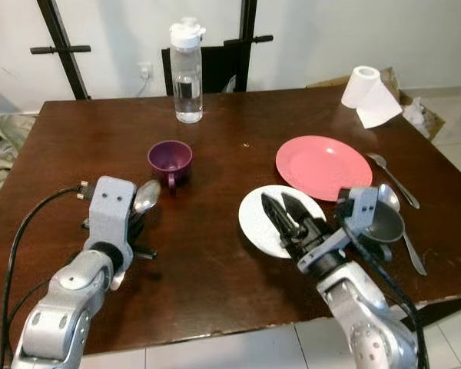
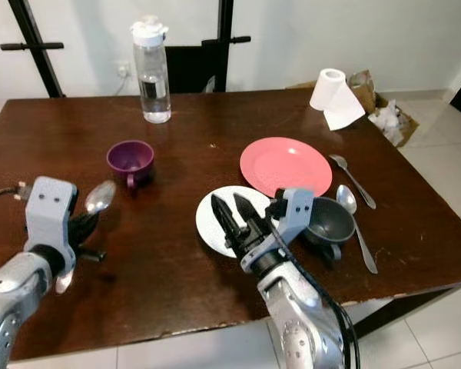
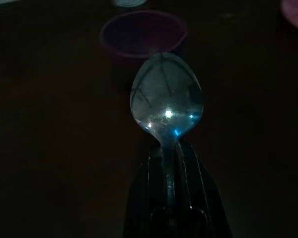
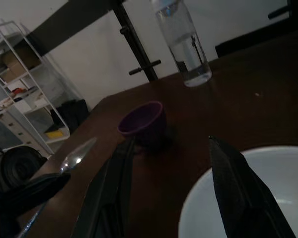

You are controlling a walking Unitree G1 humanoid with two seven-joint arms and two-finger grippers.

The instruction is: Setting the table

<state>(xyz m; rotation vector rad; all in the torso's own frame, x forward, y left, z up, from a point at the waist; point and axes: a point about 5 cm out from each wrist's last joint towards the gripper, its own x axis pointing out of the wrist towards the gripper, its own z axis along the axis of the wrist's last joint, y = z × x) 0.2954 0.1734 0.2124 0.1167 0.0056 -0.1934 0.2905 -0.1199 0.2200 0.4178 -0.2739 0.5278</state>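
Head cameras first: the dark brown wooden surface [image 1: 215,261] holds a purple plastic cup [image 1: 170,161], a round pink plate [image 1: 323,166], a small white plate [image 1: 263,223], a grey cup [image 1: 384,224] and two loose metal spoons [image 1: 393,180] at the right. A clear water bottle with a white cap [image 1: 187,71] and a white paper towel roll [image 1: 366,95] stand at the far side.

The left gripper [image 1: 140,223] has its jaws pinching a shiny silver spoon [image 1: 146,195], bowl end toward the cup.

The right gripper [image 2: 232,212] hovers above the white plate, jaws spread, nothing in them.

Left wrist view is dark, but the spoon's bowl sticks out past the black fingers [image 3: 188,193], cup just beyond.

Right wrist view: spread fingers [image 4: 238,188] over the white plate's rim.
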